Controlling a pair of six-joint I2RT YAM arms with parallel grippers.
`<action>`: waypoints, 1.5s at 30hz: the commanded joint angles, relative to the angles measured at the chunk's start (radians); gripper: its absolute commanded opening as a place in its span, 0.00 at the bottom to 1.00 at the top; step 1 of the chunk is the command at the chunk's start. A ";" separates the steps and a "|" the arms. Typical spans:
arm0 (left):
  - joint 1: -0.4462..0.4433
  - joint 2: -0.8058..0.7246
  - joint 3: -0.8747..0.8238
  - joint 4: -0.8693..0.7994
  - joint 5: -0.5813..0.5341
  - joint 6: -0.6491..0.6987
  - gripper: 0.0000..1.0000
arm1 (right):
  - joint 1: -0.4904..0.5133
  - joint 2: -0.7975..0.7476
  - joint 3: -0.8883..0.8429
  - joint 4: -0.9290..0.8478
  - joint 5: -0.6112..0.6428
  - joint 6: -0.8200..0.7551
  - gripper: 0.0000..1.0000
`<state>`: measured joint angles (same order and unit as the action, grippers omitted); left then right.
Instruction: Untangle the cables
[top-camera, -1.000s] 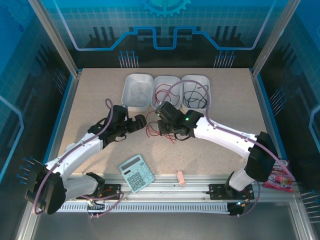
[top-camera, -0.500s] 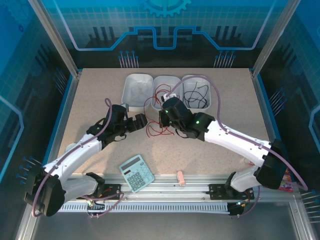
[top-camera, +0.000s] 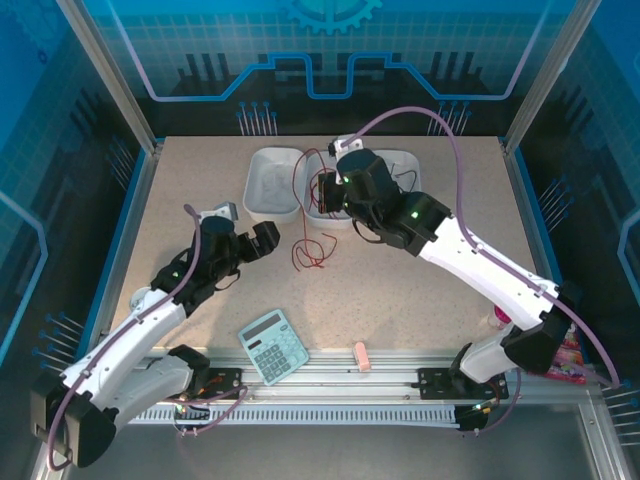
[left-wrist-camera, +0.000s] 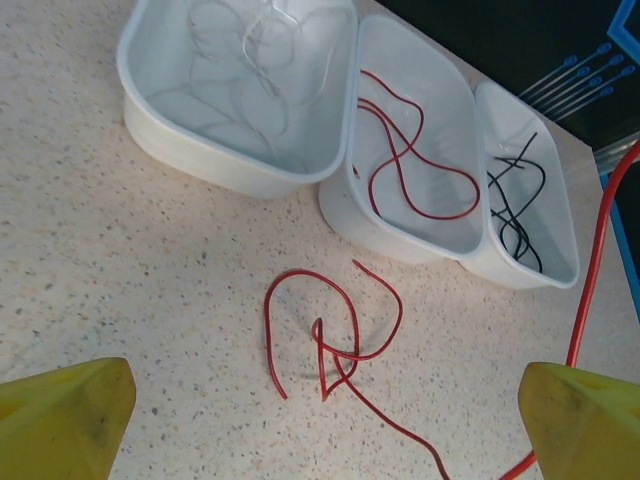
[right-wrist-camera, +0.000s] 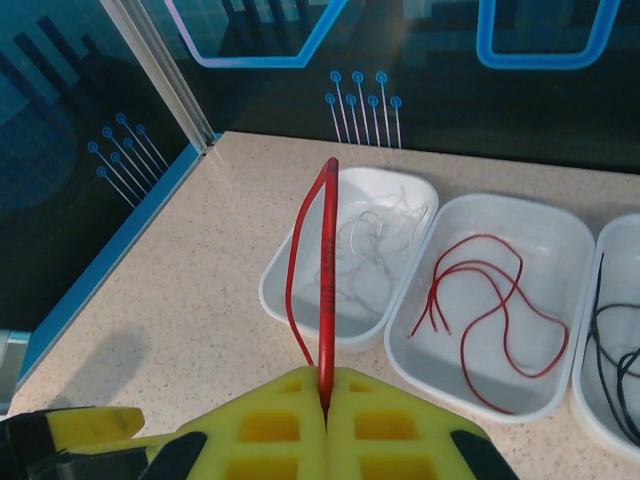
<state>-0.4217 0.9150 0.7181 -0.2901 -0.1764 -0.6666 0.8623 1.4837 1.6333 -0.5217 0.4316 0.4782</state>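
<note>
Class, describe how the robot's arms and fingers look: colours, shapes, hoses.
The left arm and right arm have white links, black joints and a lilac hose each. A green light glows on the right one. The left fingers are yellow wedges; the right fingers yellow with square recesses.

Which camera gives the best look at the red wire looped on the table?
The left wrist view: the red wire lies close under the camera, its crossing loops plain. The top view shows it small and thin. The right wrist view shows a red strand rising from the shut right pincer.
</note>
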 joint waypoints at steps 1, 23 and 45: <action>0.007 -0.013 -0.011 -0.034 -0.058 0.040 0.99 | -0.023 0.027 0.119 -0.052 0.022 -0.059 0.00; 0.008 0.057 -0.001 -0.038 -0.023 0.008 0.99 | -0.029 0.115 0.665 -0.178 0.022 -0.248 0.00; 0.008 0.049 -0.007 -0.061 -0.008 0.011 0.99 | -0.178 0.264 0.670 -0.123 -0.004 -0.128 0.00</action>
<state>-0.4217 0.9695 0.7170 -0.3218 -0.2016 -0.6548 0.7059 1.7260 2.2795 -0.6796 0.4366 0.2996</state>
